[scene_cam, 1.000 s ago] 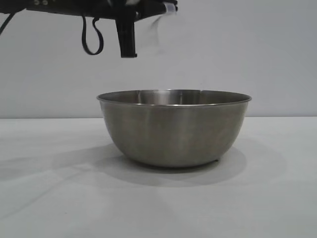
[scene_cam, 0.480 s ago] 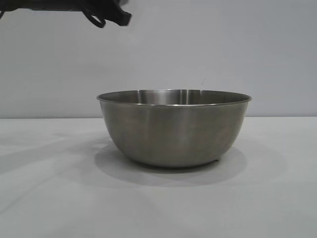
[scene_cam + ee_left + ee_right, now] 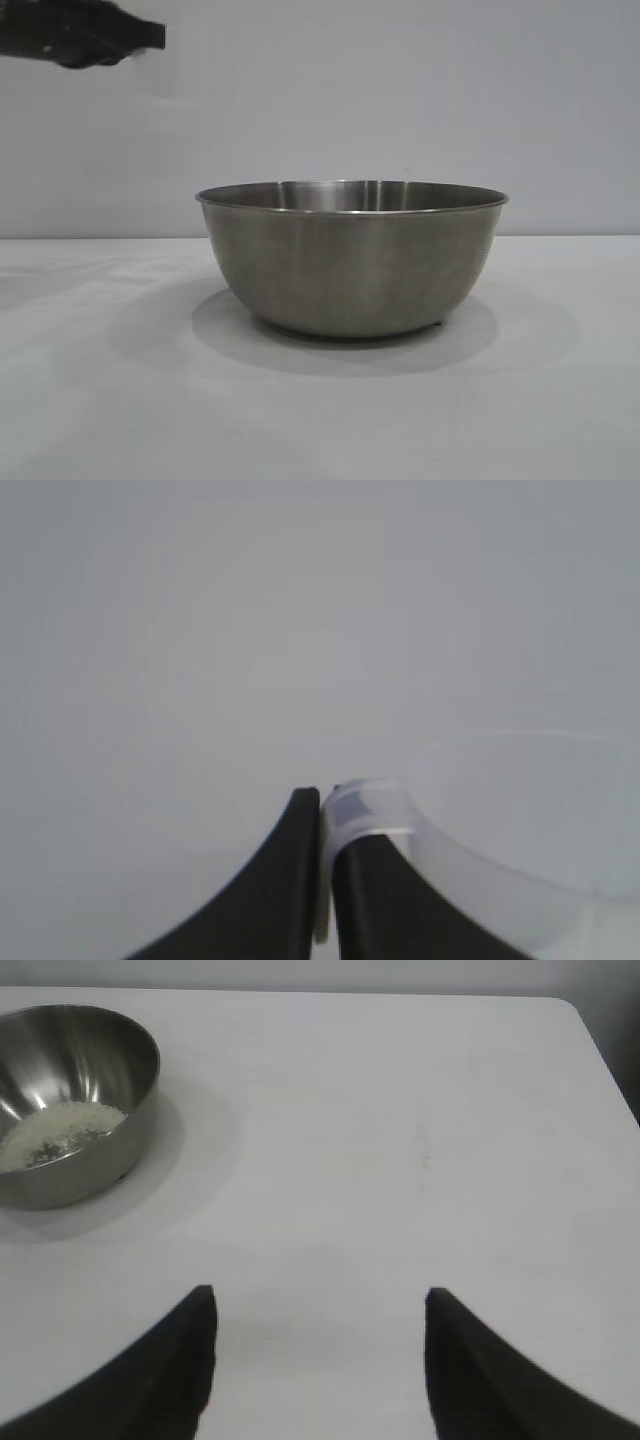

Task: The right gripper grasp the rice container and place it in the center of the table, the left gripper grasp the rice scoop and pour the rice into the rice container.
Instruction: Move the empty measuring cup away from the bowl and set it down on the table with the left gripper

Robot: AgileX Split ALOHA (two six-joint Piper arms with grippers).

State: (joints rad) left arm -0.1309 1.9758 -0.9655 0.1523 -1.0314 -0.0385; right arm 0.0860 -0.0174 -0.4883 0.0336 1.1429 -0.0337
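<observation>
The bowl sits mid-desk with rice pooled inside, so pouring looks done. The left claw, high off to the bowl's side, pinches the scoop by its handle. The right claw hangs released, well apart.

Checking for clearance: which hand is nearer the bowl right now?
Hard to rank. The left hand, shut on the scoop, hangs high off the bowl toward its left; the right hand, open, sits back over bare table, bowl well off.
</observation>
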